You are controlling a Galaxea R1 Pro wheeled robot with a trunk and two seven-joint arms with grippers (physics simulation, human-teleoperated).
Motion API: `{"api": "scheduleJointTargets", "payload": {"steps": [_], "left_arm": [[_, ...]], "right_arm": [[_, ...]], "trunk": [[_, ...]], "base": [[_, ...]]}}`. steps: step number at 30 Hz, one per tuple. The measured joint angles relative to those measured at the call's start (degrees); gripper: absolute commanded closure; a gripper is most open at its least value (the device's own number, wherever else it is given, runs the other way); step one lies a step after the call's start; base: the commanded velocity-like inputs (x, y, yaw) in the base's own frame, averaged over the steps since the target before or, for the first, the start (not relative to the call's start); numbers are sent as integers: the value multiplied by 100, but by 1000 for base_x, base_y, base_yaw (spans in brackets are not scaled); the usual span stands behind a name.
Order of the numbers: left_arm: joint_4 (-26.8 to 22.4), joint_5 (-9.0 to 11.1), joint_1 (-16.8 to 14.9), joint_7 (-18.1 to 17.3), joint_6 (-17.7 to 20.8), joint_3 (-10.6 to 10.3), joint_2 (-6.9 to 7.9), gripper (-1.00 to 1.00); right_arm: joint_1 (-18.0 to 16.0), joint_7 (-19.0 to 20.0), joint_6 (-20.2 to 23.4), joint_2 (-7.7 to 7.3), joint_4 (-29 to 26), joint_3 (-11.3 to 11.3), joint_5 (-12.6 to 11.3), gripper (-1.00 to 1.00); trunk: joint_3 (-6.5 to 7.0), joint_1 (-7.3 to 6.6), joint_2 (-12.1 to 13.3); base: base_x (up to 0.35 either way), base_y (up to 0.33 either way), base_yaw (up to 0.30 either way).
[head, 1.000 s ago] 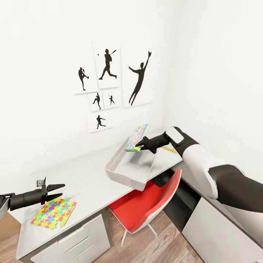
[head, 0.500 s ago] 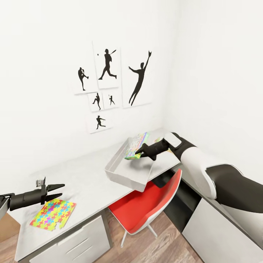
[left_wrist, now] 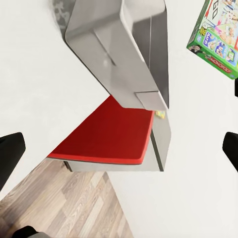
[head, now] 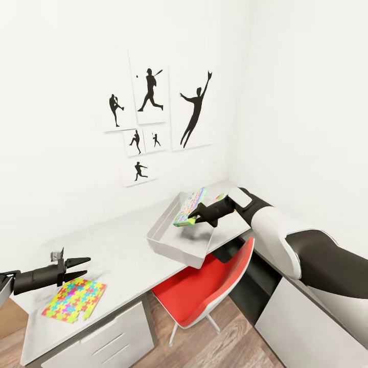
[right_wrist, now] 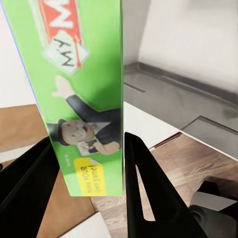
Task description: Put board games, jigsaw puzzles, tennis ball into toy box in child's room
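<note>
A green board game (head: 190, 205) is tilted on edge over the far side of the light grey toy box (head: 181, 241), its lower end just inside the rim. My right gripper (head: 197, 217) is shut on the game's lower end. The right wrist view has the green box (right_wrist: 84, 94) clamped between the two black fingers (right_wrist: 148, 193). One jigsaw puzzle (head: 75, 300) lies flat near the table's (head: 117, 245) front left edge. My left gripper (head: 77, 268) hovers open just above the puzzle's far edge, holding nothing. The left wrist view looks across at the toy box (left_wrist: 119, 49) and the held game (left_wrist: 215, 34).
A red chair (head: 209, 286) is tucked under the table just below the toy box, also in the left wrist view (left_wrist: 109, 134). White drawers (head: 107, 340) sit under the left end. Sports silhouette pictures (head: 153, 112) hang on the wall behind. A lower desk wing runs under my right arm.
My right gripper has carried the board game down and to the left, from above the toy box's far corner to its rim. The left arm and puzzle have stayed put.
</note>
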Motion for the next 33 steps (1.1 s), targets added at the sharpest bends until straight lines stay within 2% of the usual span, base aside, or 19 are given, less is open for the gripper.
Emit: {"api": "scheduleJointTargets", "payload": {"steps": [16, 33], "left_arm": [[0, 0, 3, -10, 0, 0, 2, -100], [2, 0, 35, -40, 1, 2, 9, -100]], "right_arm": [[0, 0, 0, -13, 15, -17, -3, 100], [0, -7, -2, -66, 317, -13, -2, 100]], "trunk": [[0, 0, 0], [0, 0, 0]], "base": [[42, 0, 0], [54, 0, 0]]}}
